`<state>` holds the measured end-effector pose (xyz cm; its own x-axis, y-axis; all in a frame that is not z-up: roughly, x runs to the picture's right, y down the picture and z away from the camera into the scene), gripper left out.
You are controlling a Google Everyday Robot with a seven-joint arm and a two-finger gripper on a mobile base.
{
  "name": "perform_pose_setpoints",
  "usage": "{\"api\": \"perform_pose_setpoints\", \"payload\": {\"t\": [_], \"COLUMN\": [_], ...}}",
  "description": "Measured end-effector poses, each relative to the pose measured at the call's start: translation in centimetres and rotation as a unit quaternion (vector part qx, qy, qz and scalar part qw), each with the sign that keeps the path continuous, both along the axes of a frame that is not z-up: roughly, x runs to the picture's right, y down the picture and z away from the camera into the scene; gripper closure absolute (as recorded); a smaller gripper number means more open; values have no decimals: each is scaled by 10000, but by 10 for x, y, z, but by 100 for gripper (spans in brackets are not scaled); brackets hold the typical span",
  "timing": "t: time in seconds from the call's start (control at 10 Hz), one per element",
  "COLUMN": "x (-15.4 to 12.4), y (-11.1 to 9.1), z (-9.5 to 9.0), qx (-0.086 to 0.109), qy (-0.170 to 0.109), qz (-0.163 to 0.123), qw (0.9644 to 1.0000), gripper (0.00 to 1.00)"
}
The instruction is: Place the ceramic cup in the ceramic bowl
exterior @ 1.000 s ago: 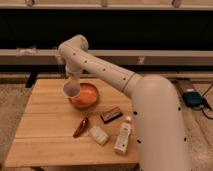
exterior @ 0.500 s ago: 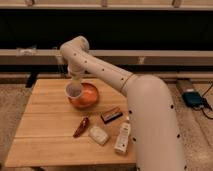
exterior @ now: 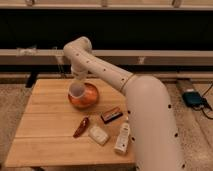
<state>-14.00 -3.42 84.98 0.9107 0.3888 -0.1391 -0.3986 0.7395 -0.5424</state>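
Wooden table (exterior: 45, 135), jaws (exterior: 77, 82) seemingly releasing ceramic cup (exterior: 76, 90) in ceramic bowl (exterior: 86, 98)

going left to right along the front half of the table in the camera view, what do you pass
red chili pepper → white packet → brown snack bar → white bottle. Farther back, the gripper releases the cup in the orange bowl.

White ceramic cup (exterior: 76, 90) under the end effector (exterior: 78, 80), at orange ceramic bowl's (exterior: 86, 100) left rim.
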Motion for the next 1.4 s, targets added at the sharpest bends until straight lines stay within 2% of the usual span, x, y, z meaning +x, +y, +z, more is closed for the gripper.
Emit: {"api": "perform_pose_setpoints", "payload": {"t": [0.2, 0.3, 0.8, 1.1, 1.4], "x": [3, 4, 12, 14, 13], "y": [-2, -2, -5, -12, -13], "z": [-1, -2, -6, -24, -41], "qx": [39, 60, 178, 470, 677], "qy": [29, 32, 137, 184, 26], "qz": [16, 46, 88, 92, 128], "qw": [10000, 10000, 9997, 9987, 9976], "gripper": [22, 20, 20, 20, 20]}}
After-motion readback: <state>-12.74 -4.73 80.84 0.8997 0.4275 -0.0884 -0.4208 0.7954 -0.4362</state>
